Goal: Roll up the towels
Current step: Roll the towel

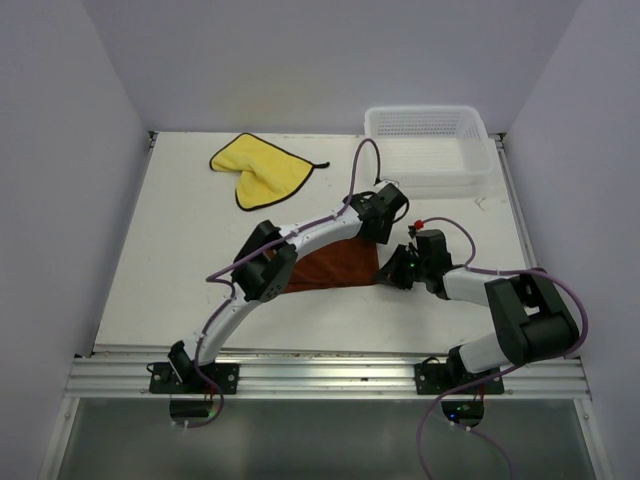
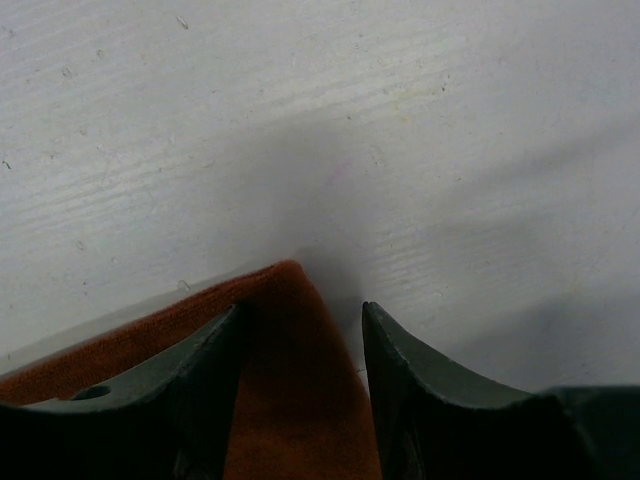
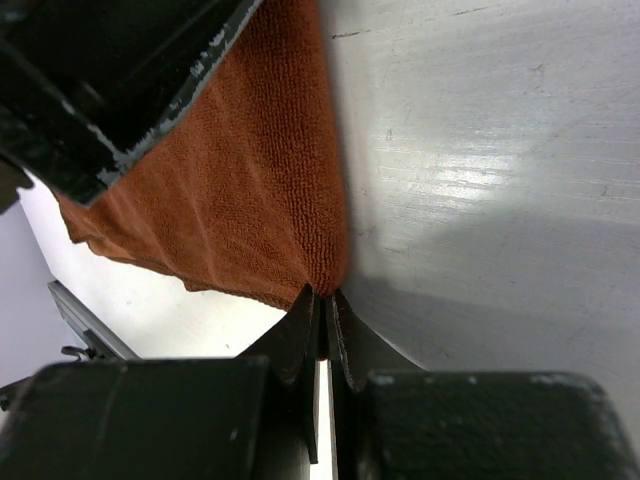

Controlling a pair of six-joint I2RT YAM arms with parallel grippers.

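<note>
The rust-brown towel [image 1: 330, 268] lies flat on the white table between the two arms. Its far right corner [image 2: 290, 380] sits between the jaws of my left gripper [image 2: 302, 307], which stand apart; the left finger touches the cloth and a gap shows beside the right finger. In the top view that gripper [image 1: 385, 225] points down over the towel's upper right corner. My right gripper [image 3: 322, 295] is shut on the towel's near right corner [image 3: 240, 200], low at the table [image 1: 392, 272]. The yellow towel [image 1: 262, 170], crumpled with dark edging, lies at the back left, away from both grippers.
A white mesh basket [image 1: 425, 112] stands at the back right against the wall. Purple cables loop over both arms. An aluminium rail [image 1: 330, 375] runs along the near edge. Grey walls close in the table on the left, back and right.
</note>
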